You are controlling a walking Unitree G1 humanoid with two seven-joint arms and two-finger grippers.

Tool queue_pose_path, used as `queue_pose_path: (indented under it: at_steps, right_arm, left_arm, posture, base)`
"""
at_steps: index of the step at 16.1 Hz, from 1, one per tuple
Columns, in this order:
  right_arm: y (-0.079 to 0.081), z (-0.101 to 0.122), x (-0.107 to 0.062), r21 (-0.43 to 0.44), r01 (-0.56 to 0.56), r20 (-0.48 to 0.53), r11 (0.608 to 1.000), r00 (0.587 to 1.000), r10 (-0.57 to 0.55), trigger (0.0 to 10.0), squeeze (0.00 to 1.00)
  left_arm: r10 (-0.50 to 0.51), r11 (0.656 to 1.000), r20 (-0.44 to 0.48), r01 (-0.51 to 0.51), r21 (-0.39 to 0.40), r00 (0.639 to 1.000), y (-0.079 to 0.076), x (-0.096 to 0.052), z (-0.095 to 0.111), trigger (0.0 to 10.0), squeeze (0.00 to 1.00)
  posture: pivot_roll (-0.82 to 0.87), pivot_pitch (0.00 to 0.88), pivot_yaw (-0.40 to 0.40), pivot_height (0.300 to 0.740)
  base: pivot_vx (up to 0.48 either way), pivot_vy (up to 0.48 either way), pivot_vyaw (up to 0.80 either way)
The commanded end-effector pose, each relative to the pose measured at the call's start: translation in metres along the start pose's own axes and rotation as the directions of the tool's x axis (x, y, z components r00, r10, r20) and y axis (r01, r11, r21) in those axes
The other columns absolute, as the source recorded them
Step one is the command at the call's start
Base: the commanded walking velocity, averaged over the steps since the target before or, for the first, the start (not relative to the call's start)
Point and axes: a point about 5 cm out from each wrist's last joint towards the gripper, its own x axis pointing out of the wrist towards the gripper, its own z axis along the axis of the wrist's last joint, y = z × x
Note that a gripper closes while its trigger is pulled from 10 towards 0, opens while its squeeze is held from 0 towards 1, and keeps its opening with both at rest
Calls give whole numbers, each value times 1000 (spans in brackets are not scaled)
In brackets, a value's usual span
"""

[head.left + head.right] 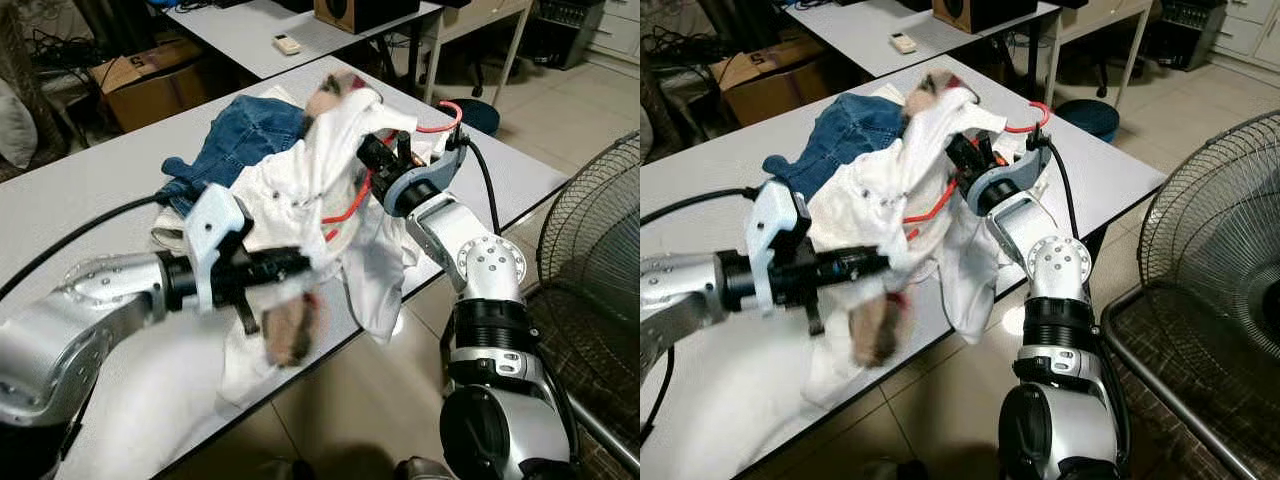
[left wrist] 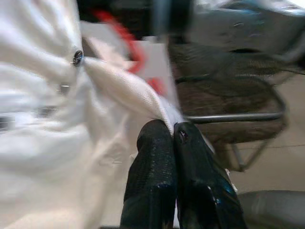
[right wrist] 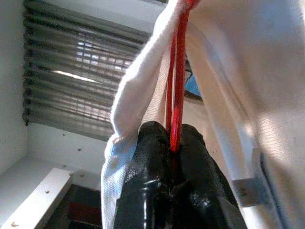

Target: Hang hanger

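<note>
A: From the head views, what is happening?

B: The right gripper [image 1: 385, 152] is lifting a red hanger [image 1: 345, 210] threaded into a white shirt [image 1: 300, 195] over the bench [image 1: 90, 180]; the left gripper [image 1: 290, 265] is tugging the cloth.

A: And the wrist views?

B: Left jaws are clenching shirt fabric; right jaws are gripping the hanger's wire. Dressing looks unfinished, and hanging is still remaining.

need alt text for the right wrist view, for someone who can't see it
Seen along the right gripper, its two black fingers are shut on a thin red hanger whose wire runs away from them between folds of a white shirt. Behind the shirt are horizontal window blinds and a pale wall.
</note>
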Motion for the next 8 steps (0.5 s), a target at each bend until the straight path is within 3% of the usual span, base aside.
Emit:
queue_pose_path:
  at_steps: [1,5,8]
  right_arm:
    - [15,-10,8,8,-50,-32,999,998,51,10000,0]
    - [14,-16,13,-4,-33,-38,999,999,33,10000,0]
    - [7,-21,14,-41,18,-49,999,999,-20,10000,0]
  left_arm:
    - [6,1000,37,-7,24,999,3,-4,8,0,0]
    - [-133,991,155,132,17,979,-21,26,27,0,0]
    - [-72,997,273,71,16,959,-21,53,55,0,0]
  posture:
    - [-132,56,109,740]
    - [-123,55,99,740]
    - [-125,53,101,740]
  base:
    - [0,0,0]
    - [0,0,0]
    - [0,0,0]
